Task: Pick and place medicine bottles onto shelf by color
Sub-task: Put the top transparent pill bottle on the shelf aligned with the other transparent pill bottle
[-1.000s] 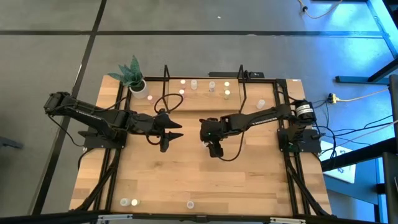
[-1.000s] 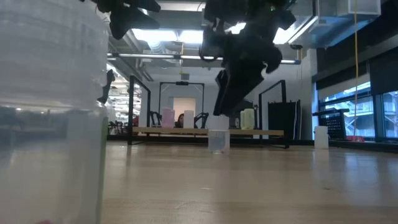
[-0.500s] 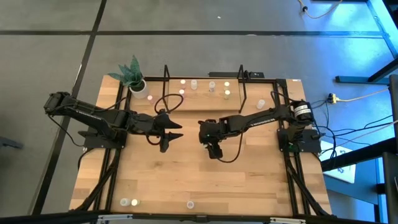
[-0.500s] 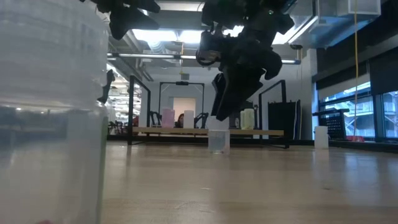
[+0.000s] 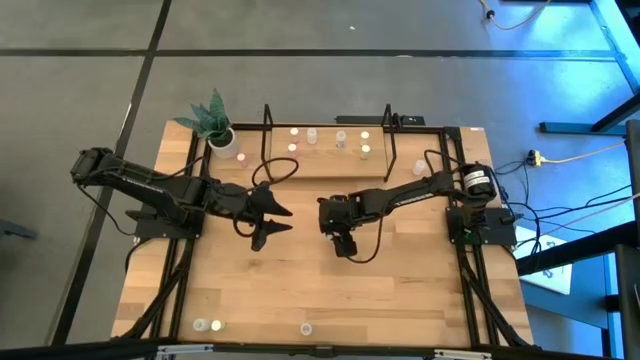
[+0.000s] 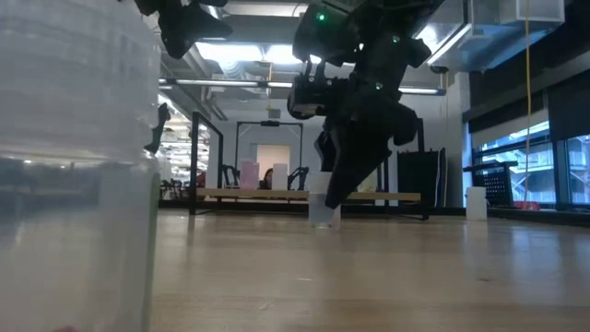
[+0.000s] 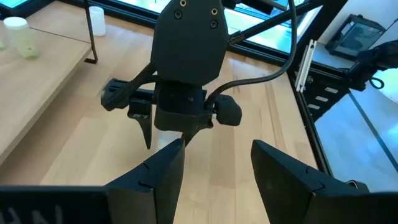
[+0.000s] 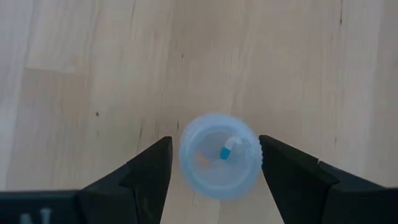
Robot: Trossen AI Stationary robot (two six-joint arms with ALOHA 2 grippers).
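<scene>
Seen through the right wrist camera, the right gripper points straight down at the tabletop, its jaws spread wide on either side of a clear medicine bottle. The bottle stands upright on the wood with a small blue-and-white capsule visible inside it, and a narrow gap shows between its rim and the left jaw, so nothing is gripped. From overhead, the right gripper sits near the middle of the tabletop, the arm reaching in from the right edge. At table height the same bottle stands below the dark gripper, in front of the shelf.

The left gripper hangs a little to the left of centre, pointing toward the right arm, its jaws partly open and holding nothing; its wrist camera looks between them at the other arm's gripper.

The shelf lies along the far edge of the tabletop, carrying several small bottles with whitish, pink and yellow-green tops. A potted plant stands at its left end. Three more bottles sit along the near edge, and one bottle rests just right of the shelf.
</scene>
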